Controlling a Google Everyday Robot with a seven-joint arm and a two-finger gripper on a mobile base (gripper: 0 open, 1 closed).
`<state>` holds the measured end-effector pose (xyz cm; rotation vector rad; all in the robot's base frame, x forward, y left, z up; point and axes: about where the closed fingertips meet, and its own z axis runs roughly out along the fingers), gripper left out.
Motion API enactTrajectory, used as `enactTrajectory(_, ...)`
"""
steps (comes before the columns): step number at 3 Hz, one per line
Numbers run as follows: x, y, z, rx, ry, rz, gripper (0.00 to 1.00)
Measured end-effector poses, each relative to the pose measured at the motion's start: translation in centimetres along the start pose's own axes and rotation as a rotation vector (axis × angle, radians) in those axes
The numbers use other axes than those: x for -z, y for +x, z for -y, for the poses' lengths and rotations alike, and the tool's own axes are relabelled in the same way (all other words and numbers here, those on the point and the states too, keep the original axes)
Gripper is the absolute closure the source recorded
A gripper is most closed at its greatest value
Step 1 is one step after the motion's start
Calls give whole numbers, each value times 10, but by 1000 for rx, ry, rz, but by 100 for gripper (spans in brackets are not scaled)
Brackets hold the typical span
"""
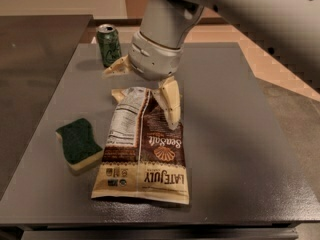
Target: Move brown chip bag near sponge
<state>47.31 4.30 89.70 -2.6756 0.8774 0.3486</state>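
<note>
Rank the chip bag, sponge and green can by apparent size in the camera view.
1. brown chip bag
2. sponge
3. green can, but it sits farther back, so 2 and 3 are unsure.
The gripper hangs open over the bag's far end.

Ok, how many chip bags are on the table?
1. The brown chip bag lies flat mid-way across the table, beside the sponge. The end effector hangs open over its far end. The arm hides some table.
</note>
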Motion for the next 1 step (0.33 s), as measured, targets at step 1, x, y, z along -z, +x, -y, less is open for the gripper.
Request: enactTrajectory(1,0,0,0,0,0,0,0)
